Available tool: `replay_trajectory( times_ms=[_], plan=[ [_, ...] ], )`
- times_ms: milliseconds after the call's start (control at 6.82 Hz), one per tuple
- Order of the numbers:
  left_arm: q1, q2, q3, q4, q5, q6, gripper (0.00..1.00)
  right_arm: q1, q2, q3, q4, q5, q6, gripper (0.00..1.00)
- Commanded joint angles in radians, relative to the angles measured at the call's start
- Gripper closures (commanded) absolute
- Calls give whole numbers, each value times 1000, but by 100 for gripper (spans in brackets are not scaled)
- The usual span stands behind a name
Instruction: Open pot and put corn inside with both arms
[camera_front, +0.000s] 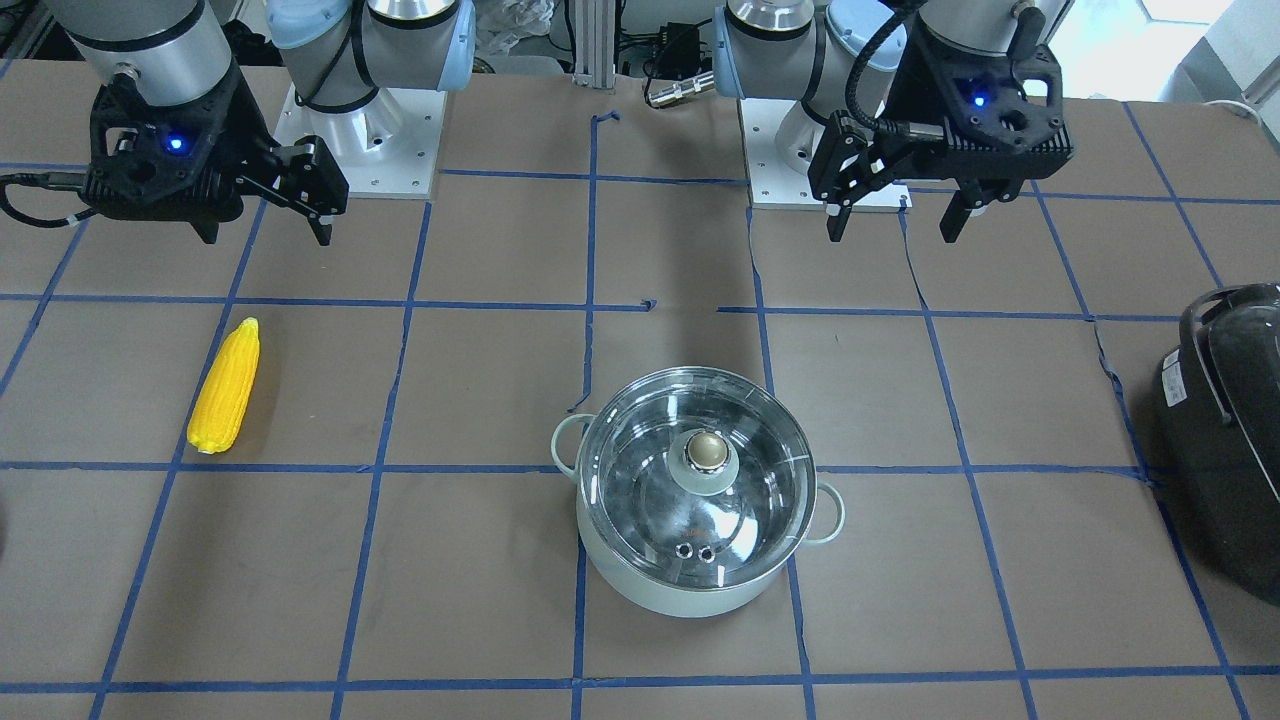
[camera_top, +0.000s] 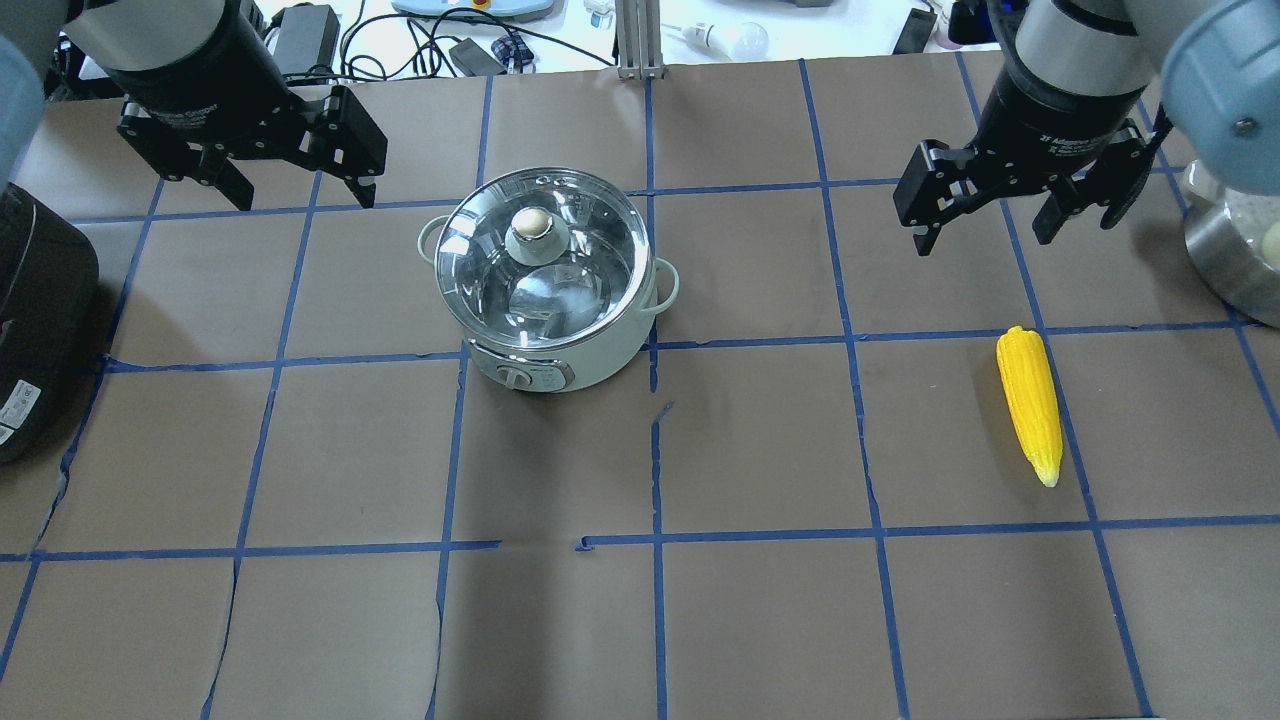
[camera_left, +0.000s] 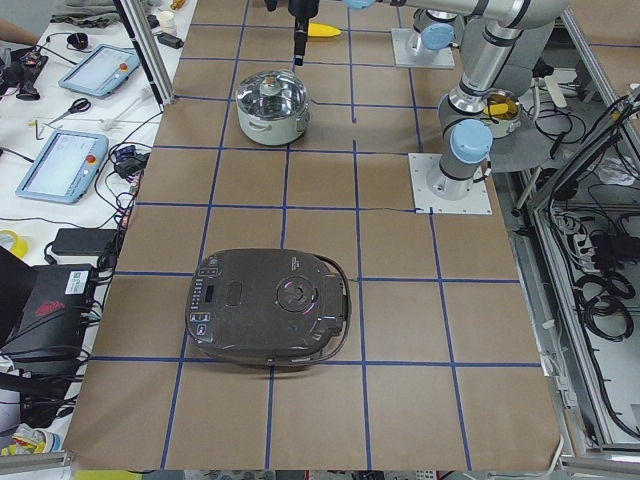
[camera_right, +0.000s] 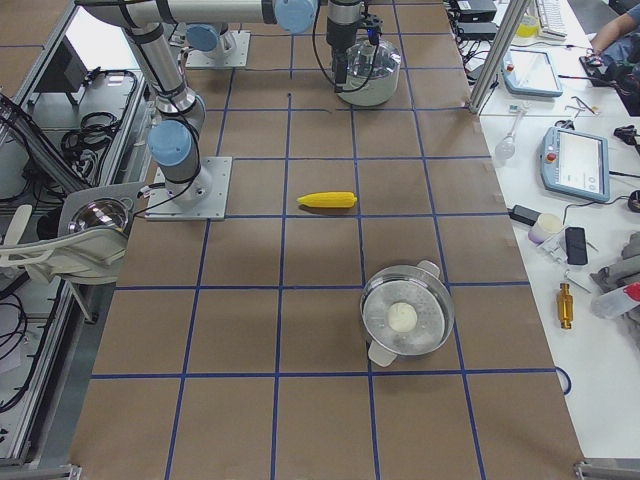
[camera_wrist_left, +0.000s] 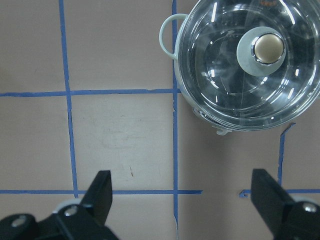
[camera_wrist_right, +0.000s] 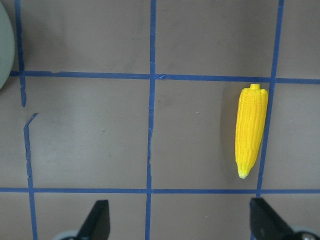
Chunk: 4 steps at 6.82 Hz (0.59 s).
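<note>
Sitting lidded on the worktop, mint-green pot, clear glass lid, brass knob, beside released left end effector; yellow tapered corn near released right end effector.

place: robotics lab | evidence: two teach pendants, tape-gridded table

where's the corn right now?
Overhead view: the corn lies on the table on the robot's right side, near the raised right gripper, far to the right of the pot.
</note>
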Motion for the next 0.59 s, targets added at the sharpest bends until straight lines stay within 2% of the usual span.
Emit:
replay_trajectory(
  times_ms=[0, 440],
  plan=[
    [0, 0, 0, -2, 0, 0, 0, 1, 0, 1, 0, -1, 0, 0],
    [-2, -47, 17, 24, -23, -95, 0, 1, 3, 1, -14, 6, 2, 0]
  ],
)
